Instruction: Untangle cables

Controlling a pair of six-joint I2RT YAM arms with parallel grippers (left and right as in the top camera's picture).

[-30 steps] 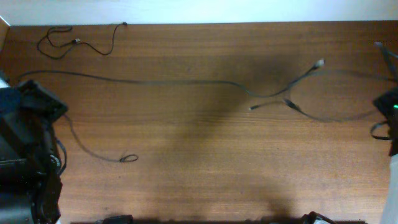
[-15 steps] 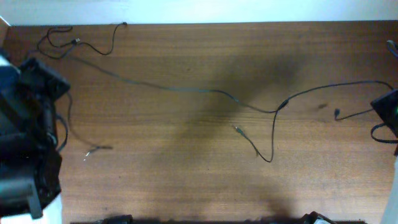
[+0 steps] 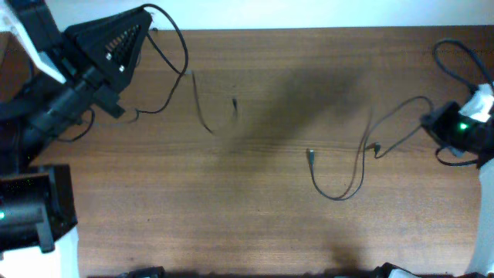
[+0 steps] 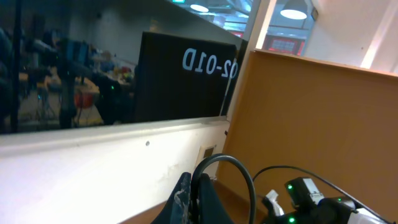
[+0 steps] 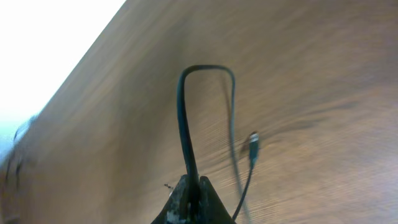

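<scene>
My left gripper [image 3: 144, 12] is raised at the back left, shut on a thin black cable [image 3: 184, 54] that loops down to the table; a further strand [image 3: 202, 116] trails beside it. In the left wrist view the fingers [image 4: 199, 186] pinch that cable's loop [image 4: 239, 165]. My right gripper [image 3: 427, 120] at the right edge is shut on another black cable [image 3: 360, 166], which curves down to a metallic plug [image 3: 310, 155]. In the right wrist view the fingers [image 5: 191, 188] clamp this cable [image 5: 182, 106], with a plug [image 5: 252, 147] hanging near it. The two cables lie apart.
The wooden table [image 3: 231, 224] has a white wall along its back edge. The left arm's base [image 3: 31, 208] fills the left edge. The right arm's body with a green light [image 3: 463, 127] sits at the right edge; its own thick cable loops behind it [image 3: 455, 54].
The long cable spanning the table has come apart into two. My left gripper rose to the back left with one cable. The other cable drew toward the right gripper.
</scene>
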